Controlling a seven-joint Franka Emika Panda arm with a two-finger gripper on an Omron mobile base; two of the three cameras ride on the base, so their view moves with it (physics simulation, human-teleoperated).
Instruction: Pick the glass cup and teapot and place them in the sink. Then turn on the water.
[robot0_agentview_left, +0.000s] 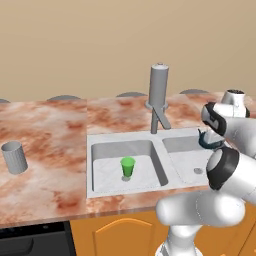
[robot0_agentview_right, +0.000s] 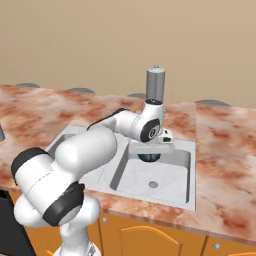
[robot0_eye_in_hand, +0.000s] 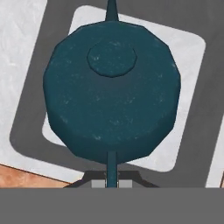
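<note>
The teapot (robot0_eye_in_hand: 112, 92) hangs upright, lid up, spout pointing straight away from the pincer (robot0_eye_in_hand: 112, 183), which is clamped narrow on its thin handle, above the sink (robot0_agentview_right: 176, 190).

1. The right basin of the sink (robot0_agentview_right: 184, 165) is bare down to its drain, open to a descent from above.
2. The teapot (robot0_eye_in_hand: 111, 94) hangs over that basin, lined up for a straight drop.
3. The tap (robot0_agentview_left: 159, 92) stands at 12 o'clock behind the divider, spout angled forward.
4. In the left basin, a green cup (robot0_agentview_left: 128, 167) sits mid-floor.
5. A grey cup (robot0_agentview_left: 14, 157) stands at 9 o'clock on open counter (robot0_agentview_left: 50, 145).
</note>
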